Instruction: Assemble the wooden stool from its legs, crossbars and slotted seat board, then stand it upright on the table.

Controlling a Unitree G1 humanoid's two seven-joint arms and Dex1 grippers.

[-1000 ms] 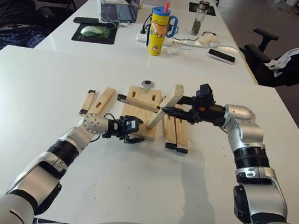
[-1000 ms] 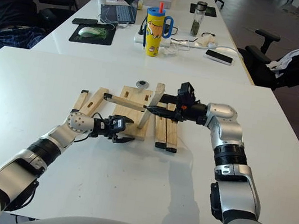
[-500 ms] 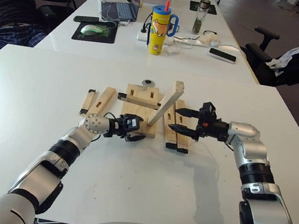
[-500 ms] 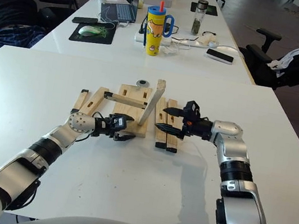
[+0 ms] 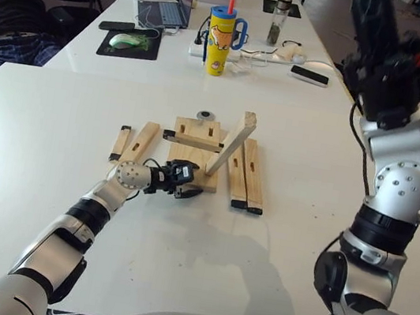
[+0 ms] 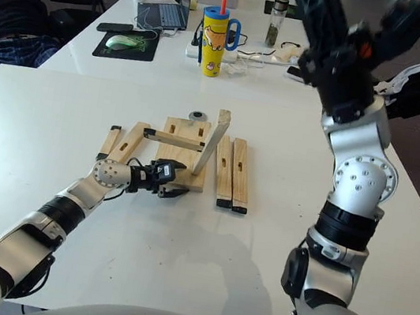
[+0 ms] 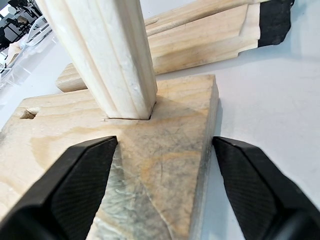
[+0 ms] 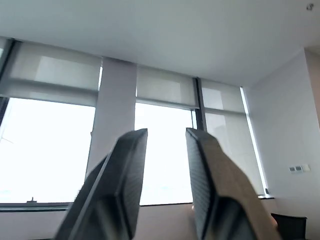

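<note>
Wood first: found the seat board [image 5: 193, 163] flat on the table [image 5: 51, 148], with one leg [image 5: 232, 147] leaning in its near-right slot and a crossbar [image 5: 192, 143] running off that leg across the board. Counted two loose legs [image 5: 251, 176] just beside the board on the right and two more pieces [image 5: 142, 140] on the left. Judged the step in hand as seating the tilted leg: needed the board pinned flat at its near corner, then the leg pushed upright and square into the slot, not levered. Saw the left gripper [image 7: 165, 145] spread wide, fingers either side of that corner, clamping nothing. Saw the right gripper [image 8: 166, 132] high above the table, fingers slightly apart, empty.
</note>
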